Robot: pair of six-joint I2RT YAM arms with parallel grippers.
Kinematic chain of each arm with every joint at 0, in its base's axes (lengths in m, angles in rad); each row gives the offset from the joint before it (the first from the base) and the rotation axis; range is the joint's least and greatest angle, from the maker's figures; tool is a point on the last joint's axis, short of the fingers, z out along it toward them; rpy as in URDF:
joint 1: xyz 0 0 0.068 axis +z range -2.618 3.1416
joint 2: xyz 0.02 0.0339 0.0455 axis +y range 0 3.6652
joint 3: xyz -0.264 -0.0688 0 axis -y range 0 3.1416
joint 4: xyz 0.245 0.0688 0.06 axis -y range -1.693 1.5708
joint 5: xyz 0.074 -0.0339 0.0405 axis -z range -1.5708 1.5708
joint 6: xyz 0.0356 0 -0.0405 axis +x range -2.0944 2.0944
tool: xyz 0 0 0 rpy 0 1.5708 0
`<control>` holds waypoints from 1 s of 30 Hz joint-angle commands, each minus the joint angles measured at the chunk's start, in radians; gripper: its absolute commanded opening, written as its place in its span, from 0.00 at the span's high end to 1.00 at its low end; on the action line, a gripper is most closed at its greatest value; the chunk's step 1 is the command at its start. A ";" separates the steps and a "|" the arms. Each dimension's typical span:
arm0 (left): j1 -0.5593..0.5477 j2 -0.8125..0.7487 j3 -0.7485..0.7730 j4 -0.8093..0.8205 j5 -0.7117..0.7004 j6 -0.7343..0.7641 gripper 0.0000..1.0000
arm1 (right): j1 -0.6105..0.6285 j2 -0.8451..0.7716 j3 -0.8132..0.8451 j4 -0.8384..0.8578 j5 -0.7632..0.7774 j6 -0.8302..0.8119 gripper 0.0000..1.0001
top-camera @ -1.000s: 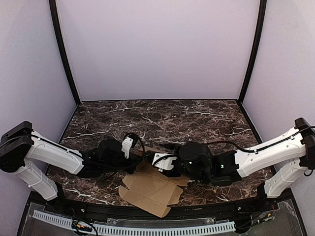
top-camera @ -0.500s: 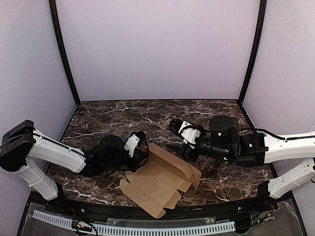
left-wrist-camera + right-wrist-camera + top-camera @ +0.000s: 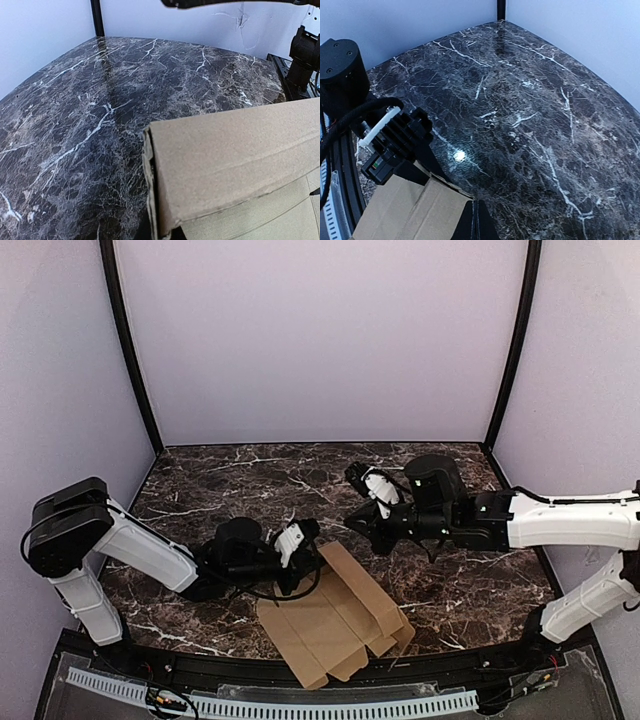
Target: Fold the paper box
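Observation:
The paper box [image 3: 330, 625], a creased brown cardboard blank, lies near the table's front edge with its far flap [image 3: 350, 575] raised. My left gripper [image 3: 306, 540] reaches in low from the left and is shut on that flap's far corner. In the left wrist view the cardboard [image 3: 235, 155] fills the lower right and hides the fingers. My right gripper [image 3: 362, 528] hovers just behind the flap's far corner, shut on nothing. In the right wrist view its closed fingertips [image 3: 479, 222] sit beside the cardboard's corner [image 3: 427, 210], and the left gripper's black body [image 3: 395, 142] shows at the left.
The dark marble table [image 3: 300, 475] is ringed by pale walls with black corner posts [image 3: 130, 350]. A black rail [image 3: 300, 685] runs along the near edge, just in front of the box.
My right gripper drew back from the box toward the right rear and shut. My left gripper slid right with the box, which shifted right with its far flap lifted.

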 commanded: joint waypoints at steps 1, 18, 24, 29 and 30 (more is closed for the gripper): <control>-0.004 0.032 0.000 0.115 0.052 0.020 1.00 | -0.006 0.054 0.002 0.102 -0.114 0.099 1.00; -0.004 0.150 -0.005 0.215 0.030 -0.008 1.00 | -0.002 0.220 -0.093 0.340 -0.111 0.235 1.00; -0.004 0.180 -0.006 0.231 0.021 -0.028 1.00 | 0.024 0.273 -0.104 0.357 -0.074 0.247 1.00; -0.005 0.198 -0.004 0.232 0.020 -0.040 0.96 | 0.041 0.296 -0.121 0.373 -0.035 0.262 1.00; -0.004 0.199 -0.004 0.230 0.020 -0.042 0.95 | 0.045 0.299 -0.123 0.373 -0.027 0.262 1.00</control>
